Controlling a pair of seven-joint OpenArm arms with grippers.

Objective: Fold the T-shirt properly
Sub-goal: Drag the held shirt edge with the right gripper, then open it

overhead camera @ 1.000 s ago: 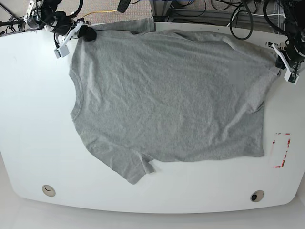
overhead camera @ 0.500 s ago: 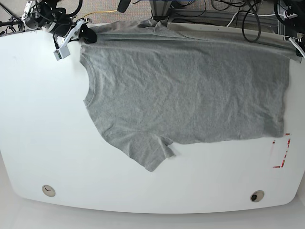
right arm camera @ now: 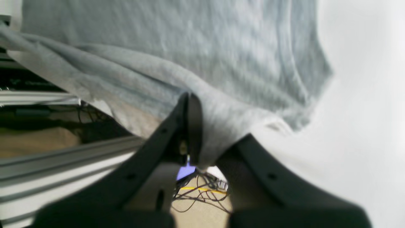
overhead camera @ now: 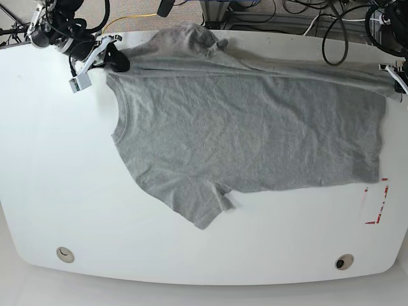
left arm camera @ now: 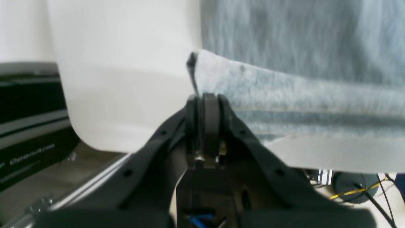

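The grey T-shirt [overhead camera: 255, 134] lies spread on the white table [overhead camera: 51, 178], neck hole toward the left and one sleeve pointing at the near edge. Its far edge is lifted and stretched between both grippers. At the far left corner my right gripper [overhead camera: 116, 58] is shut on the shoulder fabric; the right wrist view shows the cloth [right arm camera: 190, 57] pinched in that gripper [right arm camera: 194, 126]. At the far right my left gripper [overhead camera: 398, 78] is shut on the hem corner, and in the left wrist view the cloth [left arm camera: 300, 95] runs from this gripper [left arm camera: 202, 101].
A red-marked label [overhead camera: 377, 201] lies at the table's right edge. Two round holes [overhead camera: 64, 254] [overhead camera: 344, 262] sit near the front edge. Cables and frame rails crowd the floor beyond the far edge. A black case [left arm camera: 28, 126] lies below the table's side.
The shirt has been dragged to the right and its far edge raised taut. In the last half second the far sleeve bunched up at the table's back edge.
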